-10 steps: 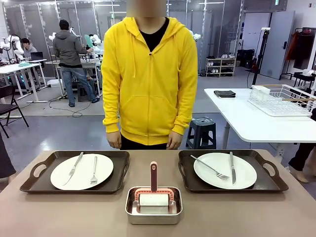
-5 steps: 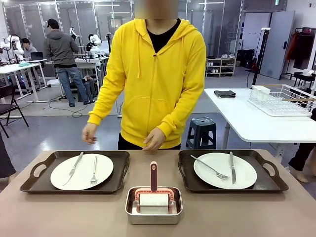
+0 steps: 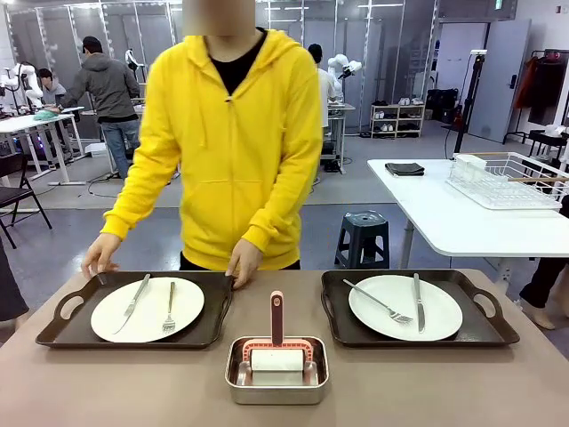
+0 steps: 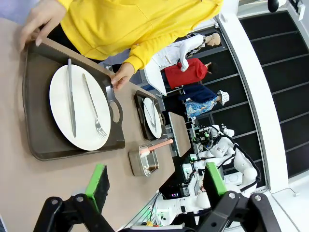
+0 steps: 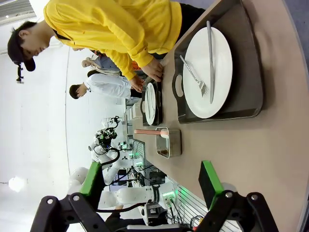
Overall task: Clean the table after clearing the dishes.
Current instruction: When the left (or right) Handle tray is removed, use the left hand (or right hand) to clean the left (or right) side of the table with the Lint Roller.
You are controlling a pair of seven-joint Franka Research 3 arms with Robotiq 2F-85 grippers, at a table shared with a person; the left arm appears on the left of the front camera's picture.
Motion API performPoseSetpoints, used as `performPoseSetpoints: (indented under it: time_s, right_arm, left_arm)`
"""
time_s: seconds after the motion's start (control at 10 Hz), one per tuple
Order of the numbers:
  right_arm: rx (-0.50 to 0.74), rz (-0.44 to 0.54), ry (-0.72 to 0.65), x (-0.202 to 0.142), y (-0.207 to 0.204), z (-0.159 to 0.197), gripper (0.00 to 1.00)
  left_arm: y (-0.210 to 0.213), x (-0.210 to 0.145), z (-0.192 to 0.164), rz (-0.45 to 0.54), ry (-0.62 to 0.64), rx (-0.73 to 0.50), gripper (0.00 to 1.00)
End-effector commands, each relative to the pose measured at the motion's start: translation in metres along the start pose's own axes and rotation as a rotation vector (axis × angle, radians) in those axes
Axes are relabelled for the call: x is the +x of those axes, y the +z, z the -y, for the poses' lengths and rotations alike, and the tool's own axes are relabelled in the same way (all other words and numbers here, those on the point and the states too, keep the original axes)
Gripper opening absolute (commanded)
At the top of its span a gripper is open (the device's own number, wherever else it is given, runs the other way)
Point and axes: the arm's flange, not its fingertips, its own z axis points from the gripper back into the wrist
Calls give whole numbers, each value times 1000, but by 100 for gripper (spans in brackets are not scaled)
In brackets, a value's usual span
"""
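Note:
Two white plates sit on black trays on the tan table point(image 3: 124, 387), each with a fork and knife. At the left tray point(image 3: 62, 327) with its plate point(image 3: 147, 311), the person's hands point(image 3: 100, 254) hold the far rim at both corners. The right tray point(image 3: 484, 327) and its plate point(image 3: 405, 311) stand untouched. My left gripper point(image 4: 157, 181) hangs open above the table, short of the left plate point(image 4: 79, 108). The right gripper point(image 5: 150, 181) is also open and bare, some way back from the right plate point(image 5: 207, 72).
A small steel pan point(image 3: 276, 372) holding a red-handled scrubber point(image 3: 276, 320) stands at the table's front middle, between the trays. Behind the person are a grey stool point(image 3: 363, 238) and a white table point(image 3: 462, 222) with a wire rack.
The person has leaned toward the picture's left and lowered both hands from their sides onto the far rim of the left tray. Dishes, pan and grippers have not moved.

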Motion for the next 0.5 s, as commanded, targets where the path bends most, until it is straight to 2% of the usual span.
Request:
performPoseSetpoints:
  time_s: [0.0, 0.4]
  right_arm:
    - [1, 4, 1, -1, 2, -1, 100]
    - [1, 4, 1, -1, 2, -1, 100]
  left_arm:
    - [4, -2, 2, 1, -1, -12, 100]
    - [4, -2, 2, 1, -1, -12, 100]
